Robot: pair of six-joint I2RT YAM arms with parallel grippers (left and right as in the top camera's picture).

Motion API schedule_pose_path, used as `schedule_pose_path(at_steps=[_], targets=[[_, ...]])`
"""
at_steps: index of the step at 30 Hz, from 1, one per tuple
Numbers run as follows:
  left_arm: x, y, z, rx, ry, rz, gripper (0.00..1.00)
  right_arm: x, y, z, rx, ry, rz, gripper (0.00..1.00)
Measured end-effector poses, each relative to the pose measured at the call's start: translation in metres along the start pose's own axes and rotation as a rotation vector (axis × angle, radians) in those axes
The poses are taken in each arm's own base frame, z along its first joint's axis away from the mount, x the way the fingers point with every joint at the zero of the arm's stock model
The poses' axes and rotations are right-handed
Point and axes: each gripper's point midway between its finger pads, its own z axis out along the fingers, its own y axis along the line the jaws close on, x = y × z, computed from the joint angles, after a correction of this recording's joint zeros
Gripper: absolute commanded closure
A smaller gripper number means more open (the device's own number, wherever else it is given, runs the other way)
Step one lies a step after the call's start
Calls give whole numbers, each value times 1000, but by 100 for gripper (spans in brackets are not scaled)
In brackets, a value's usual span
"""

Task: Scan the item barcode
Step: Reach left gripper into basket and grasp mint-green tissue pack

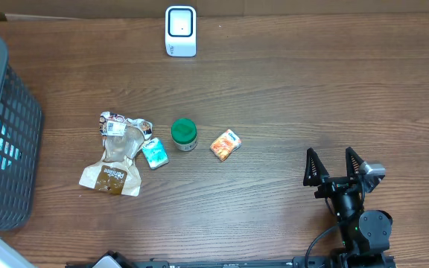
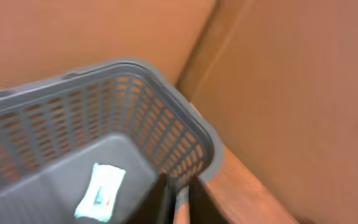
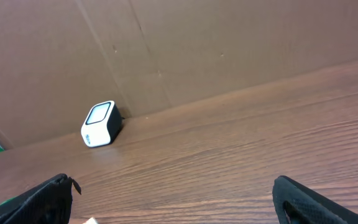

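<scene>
Items lie in a loose row on the left half of the table (image 1: pixel 289 89): a crumpled bag (image 1: pixel 112 173) with a brown base, a teal pack (image 1: pixel 154 153) touching its right edge, a jar (image 1: pixel 184 134) with a green lid just beside that, and an orange pack (image 1: pixel 226 144) a little further right, apart from the jar. One more, a white pack (image 2: pixel 101 191) with teal print, lies flat on the floor of the basket (image 1: pixel 10 112).

The scanner (image 1: pixel 180 31) stands upright at the far edge of the table, well apart from the row, its pale screen facing the arms. In the right wrist view it sits close against the back wall.

The table is dark brown wood with the grain running left to right. Plain cardboard walls close off the back. In the left wrist view two such panels meet in a corner behind the basket, which is grey plastic with slotted sides and a rounded rim and stands at the table's left edge.

The right gripper (image 1: pixel 330 152) hovers over bare wood at the near right, its fingers spread wide and holding nothing. It is aimed toward the far edge.

The left gripper (image 2: pixel 178 193) hangs over the near rim of the basket. That view is blurred, but its dark fingers stand pressed almost together, with only a thin slit between them.
</scene>
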Motion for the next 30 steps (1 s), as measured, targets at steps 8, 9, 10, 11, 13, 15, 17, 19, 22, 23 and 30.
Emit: schedule_pose_path(at_steps=[8,9,10,11,13,15,17,19,22,23,30], targets=[[54,44,77,-173,217,5,37,0,0,0,0,0,0,0],[69,53,93,-203,278,2,37,0,0,0,0,0,0,0],[83,61,105,-225,328,0,38,0,0,0,0,0,0,0],[95,67,114,-246,371,-2,40,0,0,0,-1,0,0,0],[121,84,138,-290,468,-12,43,0,0,0,0,0,0,0],[145,104,157,-341,555,-25,43,0,0,0,0,0,0,0],[160,120,169,-381,609,-36,37,0,0,0,-1,-1,0,0],[172,131,179,-410,645,-41,27,0,0,0,0,0,0,0],[192,148,194,-450,706,-38,22,0,0,0,-1,1,0,0],[198,151,199,-458,723,-34,21,0,0,0,0,0,0,0],[253,182,231,-530,858,-17,26,0,0,0,0,0,0,0]])
